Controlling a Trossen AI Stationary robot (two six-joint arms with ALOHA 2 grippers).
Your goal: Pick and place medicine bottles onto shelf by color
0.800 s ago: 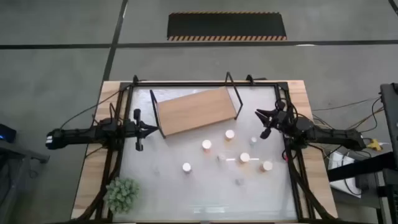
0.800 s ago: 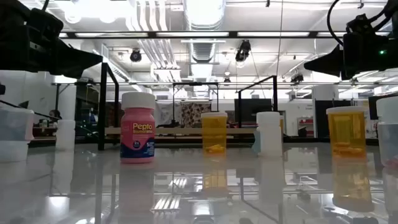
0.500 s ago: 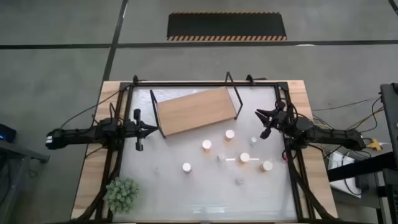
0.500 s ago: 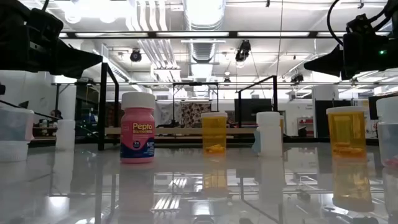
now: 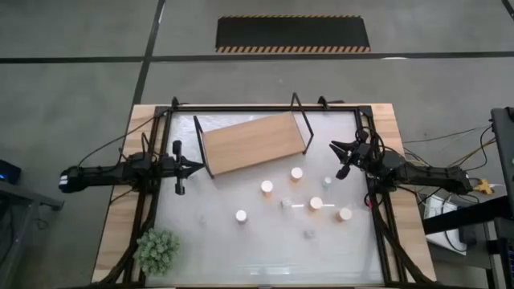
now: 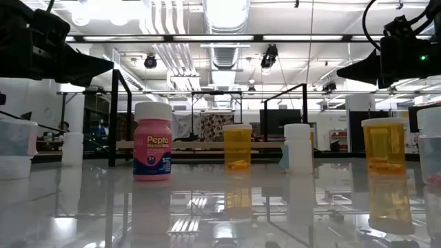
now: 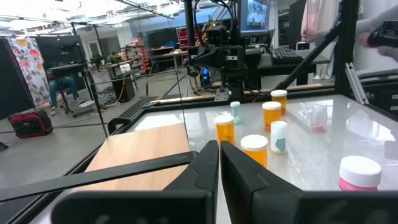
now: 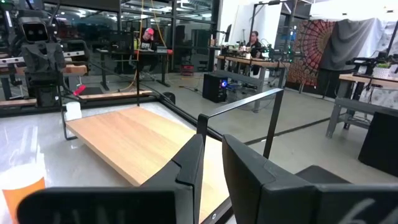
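The wooden shelf (image 5: 253, 143) lies flat on the table's far half, with black wire frames at its ends; it also shows as the shelf (image 8: 130, 140) in the right wrist view. Several small white-capped bottles stand upright on their bases near of it and to its right. Among them are orange ones (image 5: 266, 187) (image 5: 316, 204), a pink-labelled one (image 6: 152, 141) and a white one (image 6: 298, 148). My left gripper (image 5: 199, 168) hovers shut at the shelf's left end. My right gripper (image 5: 332, 147) hovers narrowly open beside the shelf's right frame. Neither touches anything.
A green plant ball (image 5: 157, 249) sits at the table's near left corner. A black rim (image 5: 265, 107) runs round the pale tabletop. Bare tabletop lies along the near edge. People sit at desks in the room beyond (image 8: 254, 40).
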